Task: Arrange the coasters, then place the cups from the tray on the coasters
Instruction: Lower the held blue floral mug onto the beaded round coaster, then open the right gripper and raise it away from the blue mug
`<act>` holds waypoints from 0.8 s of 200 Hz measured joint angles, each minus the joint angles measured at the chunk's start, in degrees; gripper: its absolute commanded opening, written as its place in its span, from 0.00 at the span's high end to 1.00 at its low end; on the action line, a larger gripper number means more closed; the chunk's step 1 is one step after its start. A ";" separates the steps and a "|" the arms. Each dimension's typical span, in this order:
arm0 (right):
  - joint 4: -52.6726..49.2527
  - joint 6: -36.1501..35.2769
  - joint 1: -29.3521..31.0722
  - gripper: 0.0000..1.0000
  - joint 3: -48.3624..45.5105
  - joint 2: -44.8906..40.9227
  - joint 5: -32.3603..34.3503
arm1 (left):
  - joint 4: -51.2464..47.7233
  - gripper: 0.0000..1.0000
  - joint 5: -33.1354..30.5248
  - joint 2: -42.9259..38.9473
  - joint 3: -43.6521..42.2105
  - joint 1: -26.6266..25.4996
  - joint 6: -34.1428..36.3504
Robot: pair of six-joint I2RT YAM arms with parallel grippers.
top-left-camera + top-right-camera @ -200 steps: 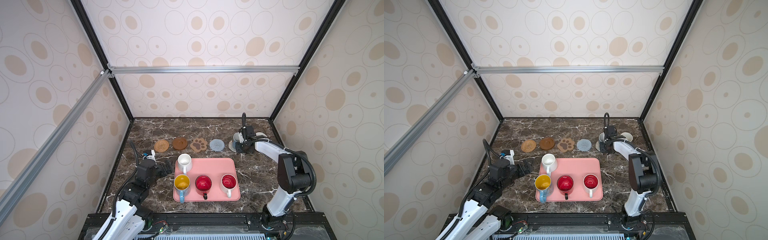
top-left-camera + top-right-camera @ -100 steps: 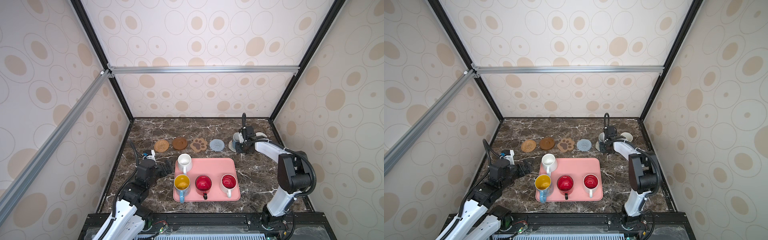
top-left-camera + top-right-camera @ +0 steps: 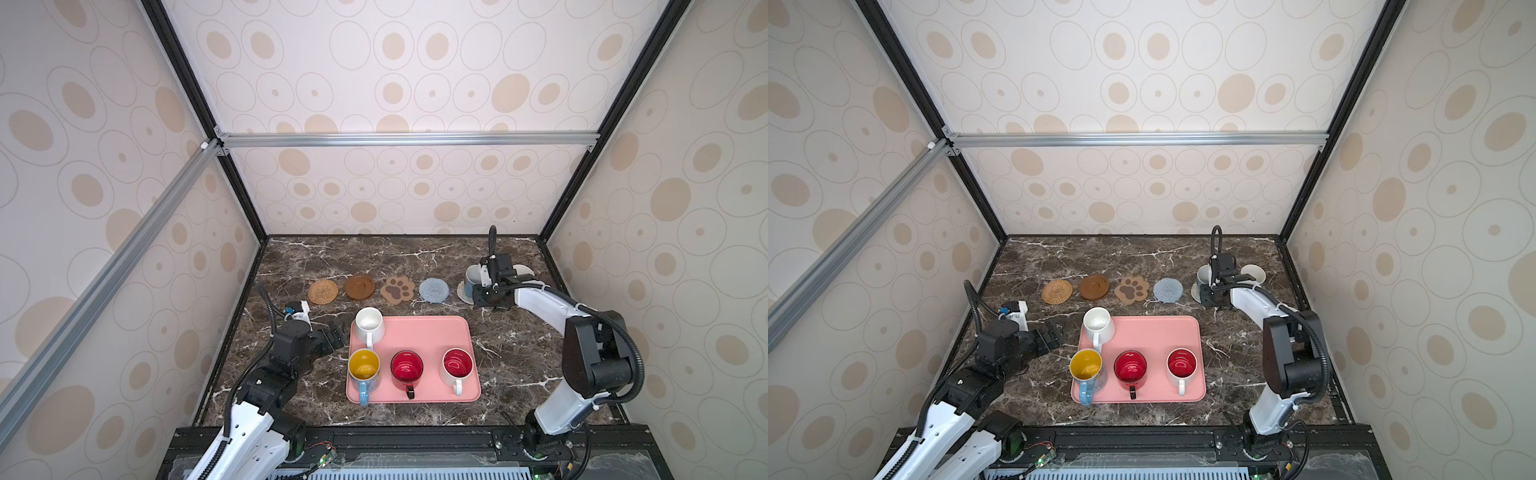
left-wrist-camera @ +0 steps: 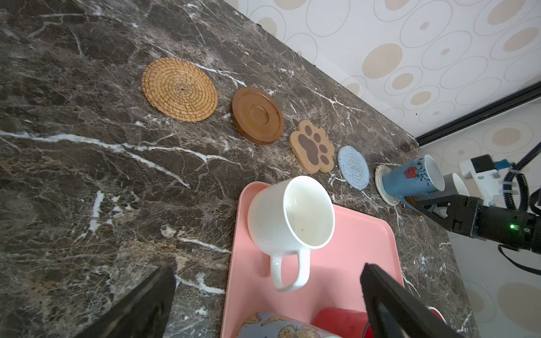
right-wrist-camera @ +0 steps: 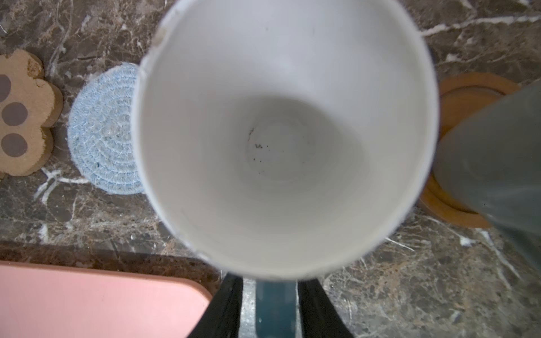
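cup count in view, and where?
6. On the tray: white cup, yellow-inside cup, red cup, red-inside white cup. Far right: blue flowered cup on the cream coaster, pale cup on a brown coaster.

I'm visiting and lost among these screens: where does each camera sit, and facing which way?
Top views: paired cameras high up front, looking down on the dark marble table and pink rectangular tray; both arms show.
Left wrist: low beside the tray, facing a white ceramic mug; open left gripper shows.
Right wrist: above a blue flowered mug, looking in; right gripper straddles its handle.
Shared: both wrist views catch the blue-grey woven coaster.
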 measured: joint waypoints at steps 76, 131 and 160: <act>0.26 2.08 0.00 0.63 -2.01 -1.16 -1.66 | 0.04 0.00 0.00 -0.02 -0.42 0.00 -0.09; 0.39 2.73 0.00 0.63 -2.03 -1.38 -2.38 | 0.04 0.00 0.02 -0.02 -0.61 0.00 -0.22; 0.39 3.13 0.00 0.63 -2.05 -1.42 -2.78 | 0.04 0.00 0.02 -0.02 -0.61 0.00 -0.24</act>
